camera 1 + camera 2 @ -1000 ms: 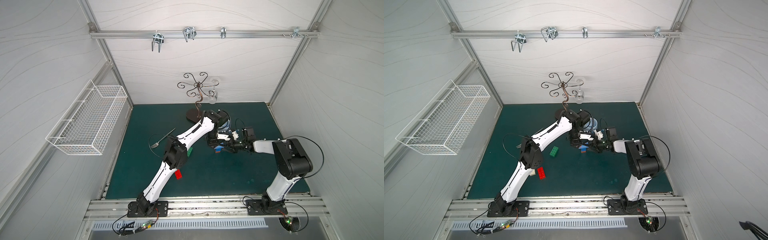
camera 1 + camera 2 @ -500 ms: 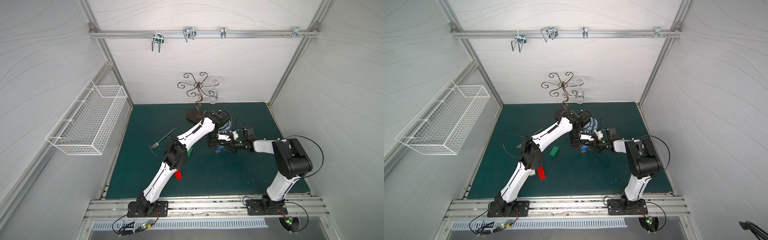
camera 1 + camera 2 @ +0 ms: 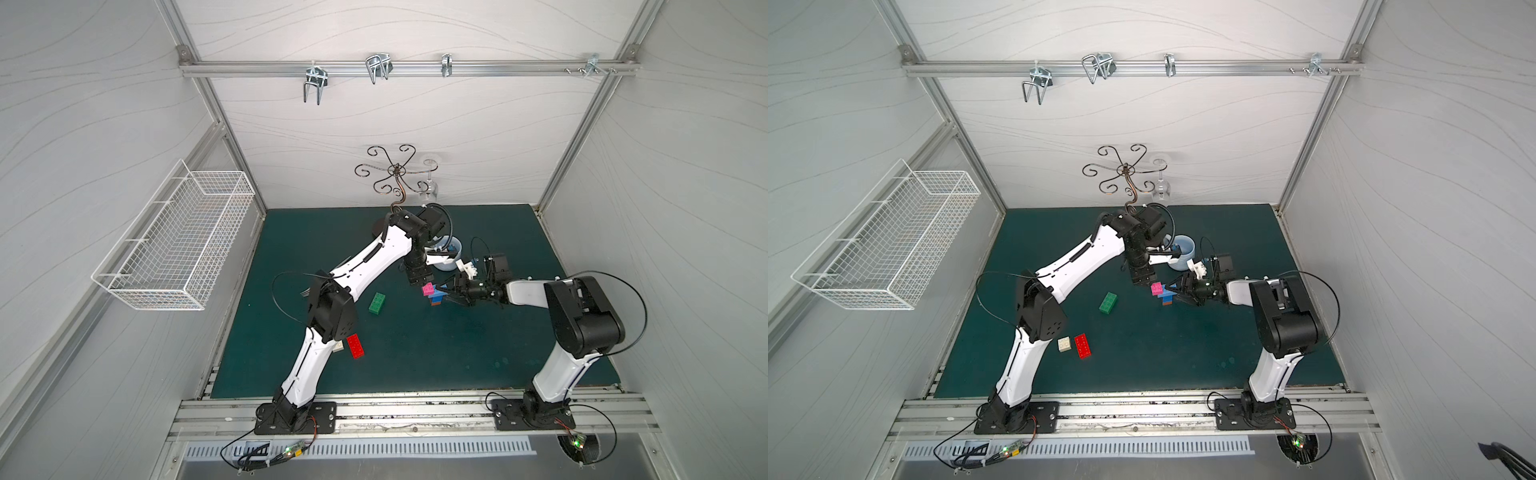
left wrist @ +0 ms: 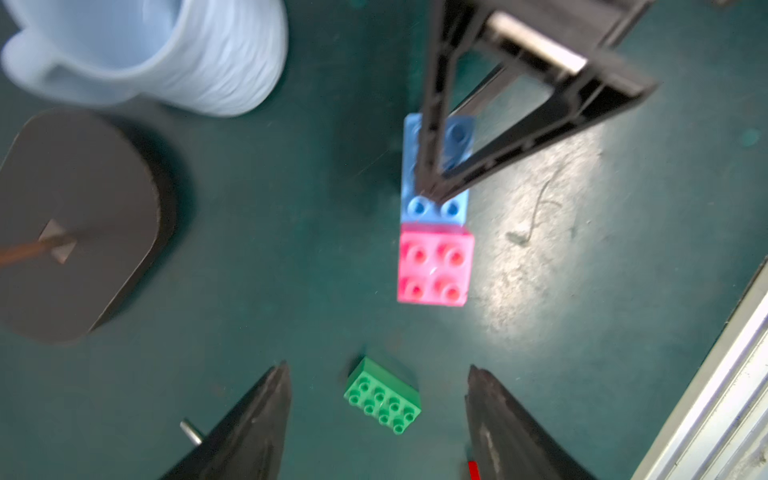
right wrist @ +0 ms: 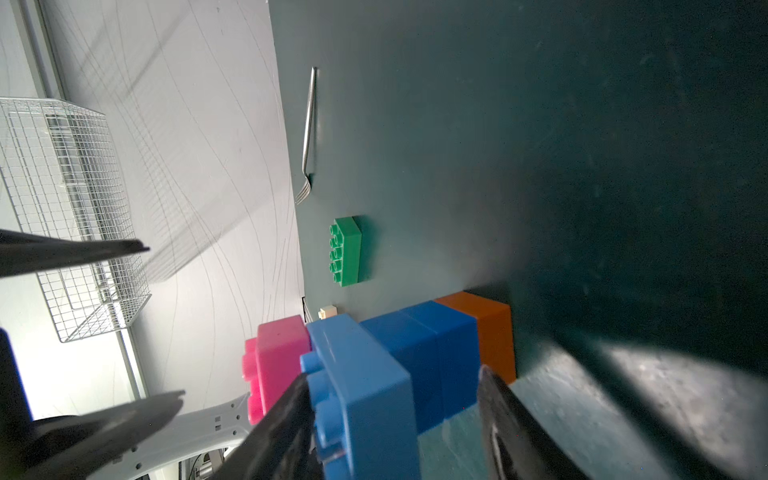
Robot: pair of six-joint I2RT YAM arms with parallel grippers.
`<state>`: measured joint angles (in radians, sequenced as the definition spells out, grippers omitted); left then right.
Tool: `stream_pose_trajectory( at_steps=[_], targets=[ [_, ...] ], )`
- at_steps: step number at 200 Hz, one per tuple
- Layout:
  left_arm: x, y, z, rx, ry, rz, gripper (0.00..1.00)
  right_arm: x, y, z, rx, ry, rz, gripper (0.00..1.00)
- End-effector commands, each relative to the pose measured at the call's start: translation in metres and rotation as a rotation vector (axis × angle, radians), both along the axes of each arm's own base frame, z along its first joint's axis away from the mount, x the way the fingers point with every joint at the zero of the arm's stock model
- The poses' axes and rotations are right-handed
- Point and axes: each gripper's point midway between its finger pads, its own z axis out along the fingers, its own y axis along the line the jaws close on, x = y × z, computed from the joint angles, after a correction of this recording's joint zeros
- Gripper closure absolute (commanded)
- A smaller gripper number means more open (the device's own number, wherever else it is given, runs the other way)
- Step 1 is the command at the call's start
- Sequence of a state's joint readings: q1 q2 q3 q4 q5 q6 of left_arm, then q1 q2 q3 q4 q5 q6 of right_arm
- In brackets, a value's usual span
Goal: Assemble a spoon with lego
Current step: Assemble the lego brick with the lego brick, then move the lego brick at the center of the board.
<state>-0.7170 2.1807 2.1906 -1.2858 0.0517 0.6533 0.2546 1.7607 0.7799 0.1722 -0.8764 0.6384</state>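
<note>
At the middle of the dark green counter, upright between the two arms: the part-built spoon, with the orange brick at the foot, two blue above it, and the long light blue brick laid across the top. Seated on the end turned away from the right arm: the pink brick. Raised just beside and above that pink end, empty and spread wide: the left pincer. Reaching in level from the opposite side: the right pincer, jaws apart, one above and one below the near end of the light blue brick. Upper finger on or just over the studs, lower finger down beside the stem near the counter. Clamped or merely straddling, impossible to tell from either wrist view. Lying flat and studs up, apart from the build on the left arm's side: the long green brick, long axis roughly front to back, crossways to that of the light blue brick. Farther toward the front, by the left arm's lower link: the red brick and the white brick, just beside each other. Likely next: a reach for the green brick, plainly nearer the left pincer than the right. Probably a swing away from the stack and down, with jaws set across the brick's narrow width.
</note>
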Motion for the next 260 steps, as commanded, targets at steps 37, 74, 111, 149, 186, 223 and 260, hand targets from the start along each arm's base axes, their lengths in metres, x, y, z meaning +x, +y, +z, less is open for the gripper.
stream_pose_trajectory(
  at_steps=[37, 74, 111, 149, 186, 223, 260],
  targets=[
    [0.017, 0.019, 0.021, -0.099, -0.08, 0.135, 0.26, -0.003, -0.005, -0.01, -0.031, 0.037, -0.014, 0.34],
    [0.007, 0.042, 0.002, -0.159, -0.037, 0.237, 0.2, -0.005, -0.005, 0.0, -0.022, 0.017, -0.01, 0.33],
    [-0.002, 0.06, -0.011, -0.182, -0.005, 0.312, 0.19, -0.006, -0.002, 0.007, -0.002, 0.009, -0.001, 0.32],
    [-0.01, 0.075, -0.03, -0.211, 0.066, 0.389, 0.19, -0.006, -0.002, 0.015, 0.002, -0.01, -0.002, 0.27],
    [-0.018, 0.089, -0.05, -0.209, 0.107, 0.442, 0.19, -0.005, -0.003, 0.015, -0.002, -0.011, -0.005, 0.26],
    [-0.022, 0.102, -0.07, -0.193, 0.141, 0.514, 0.19, -0.005, -0.005, 0.019, -0.009, -0.021, -0.011, 0.25],
    [-0.027, 0.122, -0.091, -0.164, 0.177, 0.63, 0.18, -0.004, -0.009, 0.025, -0.016, -0.034, -0.021, 0.25]
  ],
)
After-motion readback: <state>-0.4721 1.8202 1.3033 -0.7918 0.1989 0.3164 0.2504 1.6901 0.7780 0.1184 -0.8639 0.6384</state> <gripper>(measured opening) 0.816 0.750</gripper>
